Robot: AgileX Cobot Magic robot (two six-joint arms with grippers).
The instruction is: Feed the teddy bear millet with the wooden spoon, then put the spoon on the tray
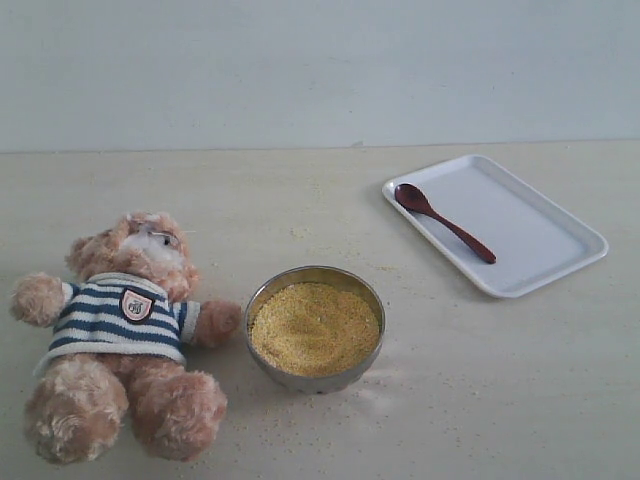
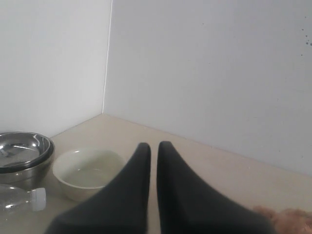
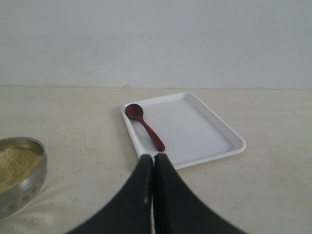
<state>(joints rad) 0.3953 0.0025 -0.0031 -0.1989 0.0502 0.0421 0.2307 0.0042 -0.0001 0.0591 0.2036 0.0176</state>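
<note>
Count, exterior view: one teddy bear (image 1: pixel 120 340), one steel bowl (image 1: pixel 300 378), one wooden spoon (image 1: pixel 443 222), one tray (image 1: pixel 540 235).

Teddy bear lies on its back at the left of the surface (image 1: pixel 480 400), head toward the wall, both feet toward the camera. One paw is just beside the steel bowl.

Steel bowl stands upright near the middle and is filled with millet (image 1: pixel 315 327). Stray grains are scattered on the surface around the bowl and toward the tray.

Tray sits flat at the right, well apart from the bowl and turned at an angle. The wooden spoon lies inside it along the long side nearer the bowl, spoon end toward the wall.

Left hand (image 2: pixel 154 145): two fingers pressed together, nothing between them.

Right hand (image 3: pixel 153 157): two fingers pressed together, nothing held, hanging above the surface short of the tray's near edge.

Left wrist view also shows one cream bowl (image 2: pixel 87 168), nested metal bowls (image 2: pixel 24 151) (two, as far as I can tell), and one clear bottle (image 2: pixel 22 199) on its side.
</note>
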